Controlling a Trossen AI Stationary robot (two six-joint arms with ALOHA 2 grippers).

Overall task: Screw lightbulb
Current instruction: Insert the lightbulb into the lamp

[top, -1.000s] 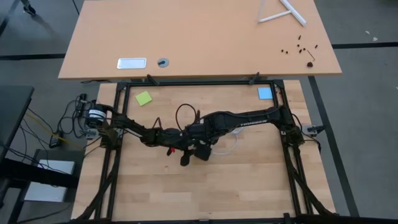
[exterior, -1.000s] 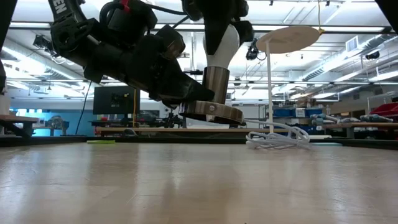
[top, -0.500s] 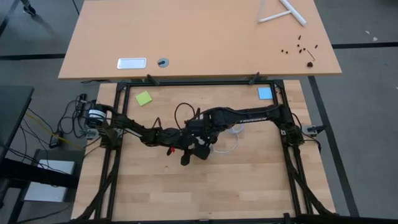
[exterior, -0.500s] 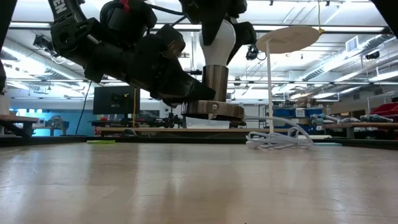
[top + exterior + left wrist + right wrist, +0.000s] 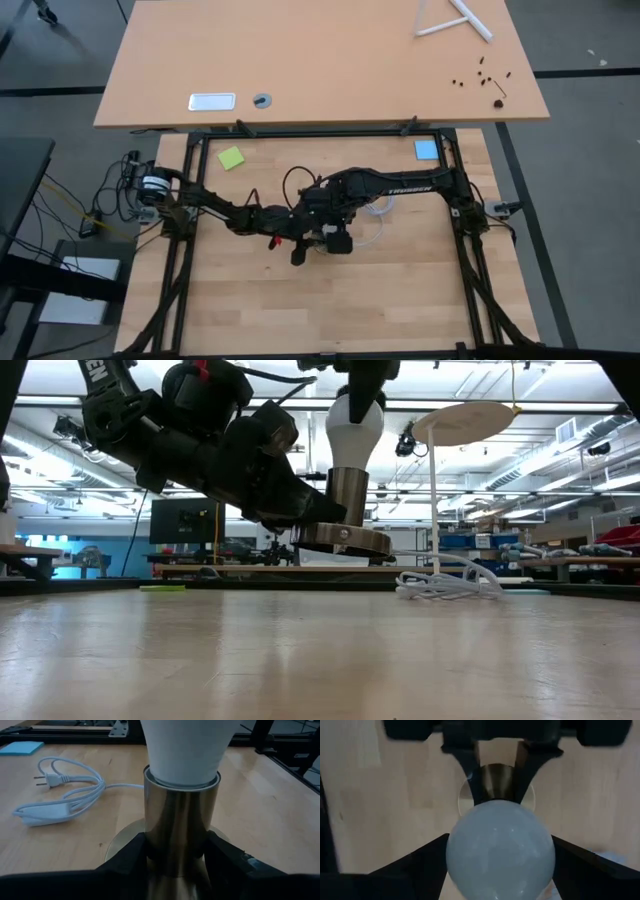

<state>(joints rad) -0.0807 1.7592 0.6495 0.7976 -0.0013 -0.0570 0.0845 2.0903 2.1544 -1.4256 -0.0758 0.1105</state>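
In the high view, the 2 dark arms meet over the middle of the wooden table [image 5: 400,300]: the left arm stretches in low from the left edge, the right arm reaches in from the right with its wrist bent downward, and the left gripper [image 5: 300,245] and right gripper [image 5: 335,238] sit just beside each other, with the white cord [image 5: 375,215] coiled near them. In the low view, the left gripper [image 5: 320,512] comes in slanted from the upper left and its fingers clamp the metallic socket stem [image 5: 348,495] above the round base [image 5: 345,540], which is lifted clear of the table; the lightbulb [image 5: 354,430] stands upright in the stem, and the right gripper [image 5: 360,385] hangs straight above it, its fingers spread around the bulb's top. In the left wrist view, the 2 dark fingers [image 5: 127,860] press both sides of the stem [image 5: 180,820], with the lightbulb [image 5: 187,745] seated in its rim and the cord [image 5: 65,795] lying well apart on the table. In the right wrist view, the lightbulb [image 5: 500,850] fills the space between the right gripper's 2 fingers [image 5: 410,865], which stand wide on either side; whether they touch the glass I cannot tell.
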